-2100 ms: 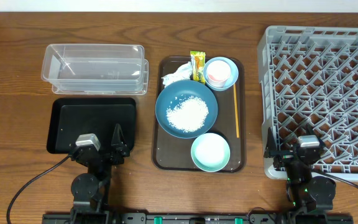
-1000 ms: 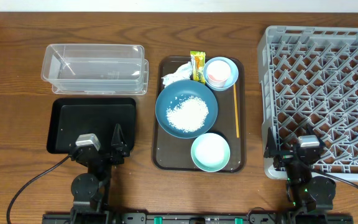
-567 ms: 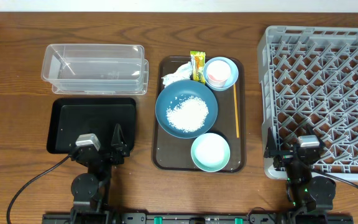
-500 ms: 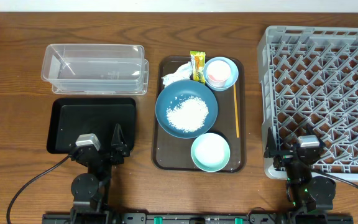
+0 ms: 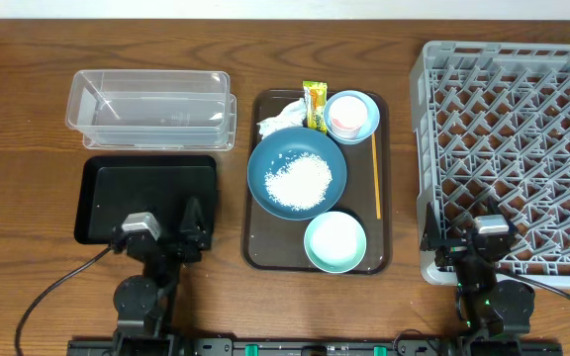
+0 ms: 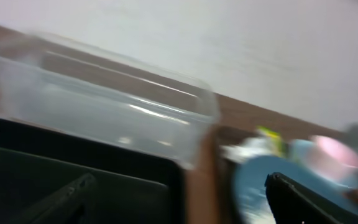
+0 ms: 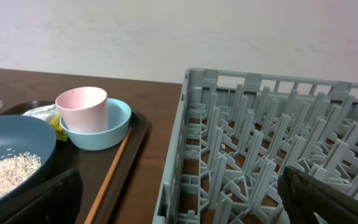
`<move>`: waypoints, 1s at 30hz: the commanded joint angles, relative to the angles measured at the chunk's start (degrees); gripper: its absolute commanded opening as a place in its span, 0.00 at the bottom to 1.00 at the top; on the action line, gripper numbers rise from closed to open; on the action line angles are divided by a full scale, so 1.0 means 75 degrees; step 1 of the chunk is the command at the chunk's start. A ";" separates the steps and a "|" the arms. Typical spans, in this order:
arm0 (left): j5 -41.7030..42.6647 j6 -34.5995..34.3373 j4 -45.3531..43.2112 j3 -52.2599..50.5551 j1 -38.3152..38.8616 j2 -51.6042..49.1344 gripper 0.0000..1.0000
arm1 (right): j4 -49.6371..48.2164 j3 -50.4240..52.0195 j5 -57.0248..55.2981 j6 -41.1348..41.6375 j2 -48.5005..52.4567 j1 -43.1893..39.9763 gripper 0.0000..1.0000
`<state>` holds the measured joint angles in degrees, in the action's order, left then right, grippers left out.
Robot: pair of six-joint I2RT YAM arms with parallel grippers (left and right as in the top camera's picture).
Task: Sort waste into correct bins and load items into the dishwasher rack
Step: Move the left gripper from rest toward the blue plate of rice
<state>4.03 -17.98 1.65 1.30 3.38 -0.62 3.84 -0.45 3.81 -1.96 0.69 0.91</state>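
Note:
On the brown tray [image 5: 261, 259], a dark-blue plate [image 5: 265, 150] holds a heap of rice [image 5: 298, 182]. Behind it lie a crumpled tissue [image 5: 280, 123] and a yellow-green wrapper [image 5: 315, 104]. A pink cup [image 5: 347, 115] sits in a mint bowl [image 5: 368, 103]; a second mint bowl [image 5: 334, 241] is at the front. An orange stick [image 5: 375, 176] lies at the tray's right. The clear container [image 5: 150, 107] and black tray [image 5: 146, 193] are at left, the grey rack [image 5: 518, 148] at right. My left gripper [image 5: 161, 235] and right gripper [image 5: 475, 237] are open and empty near the front edge. The left wrist view is blurred.
The table's front edge lies just behind both arm bases. The rack's near-left corner [image 7: 191, 149] lies under my right gripper. The black tray's near edge [image 6: 73, 186] lies under my left gripper.
My left gripper has begun to turn slightly to the right; its wrist view is motion-blurred. Nothing else has moved.

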 commanded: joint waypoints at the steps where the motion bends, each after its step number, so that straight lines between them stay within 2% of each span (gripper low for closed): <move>1: 0.3200 -0.2562 0.0073 -0.0131 -0.0012 0.0012 0.88 | 0.0029 0.0017 -0.0076 -0.0061 -0.0041 -0.0064 0.99; 3: 0.4709 -0.3395 0.0111 -0.0131 -0.0006 0.0000 0.88 | 0.0029 0.0017 -0.0076 -0.0061 -0.0041 -0.0064 0.99; 4: 0.5080 -0.3657 0.0082 -0.0131 -0.0006 0.0003 0.88 | 0.0029 0.0017 -0.0076 -0.0064 -0.0041 -0.0064 0.99; 8: 0.5665 -0.4508 -0.0087 -0.0128 -0.0006 0.0000 0.88 | 0.0029 0.0017 -0.0076 -0.0061 -0.0041 -0.0064 0.99; 12: 0.6414 -0.4546 -0.1411 -0.0055 -0.0006 0.0000 0.88 | 0.0029 0.0017 -0.0076 -0.0064 -0.0041 -0.0064 0.99; 17: 0.6394 -0.4689 -0.1314 0.0606 -0.0015 -0.0175 0.88 | 0.0029 0.0017 -0.0076 -0.0064 -0.0041 -0.0064 0.99; 20: 0.6394 -0.4057 -0.0708 0.1218 -0.0015 -0.0650 0.88 | 0.0029 0.0017 -0.0076 -0.0061 -0.0041 -0.0064 0.98; 22: 0.6315 -0.3130 0.0146 0.1816 -0.0015 -0.1230 0.88 | 0.0029 0.0017 -0.0076 -0.0064 -0.0041 -0.0064 0.99; 27: 0.5065 -0.0653 0.3244 0.3850 -0.0012 -0.3147 0.88 | 0.0029 0.0017 -0.0076 -0.0061 -0.0041 -0.0064 0.99; 30: 0.3995 0.0458 0.5071 0.5429 -0.0012 -0.4503 0.88 | 0.0029 0.0017 -0.0076 -0.0064 -0.0041 -0.0064 0.99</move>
<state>42.92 -28.42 34.68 32.56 3.42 -27.55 3.79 -0.45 3.79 -1.96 0.69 0.91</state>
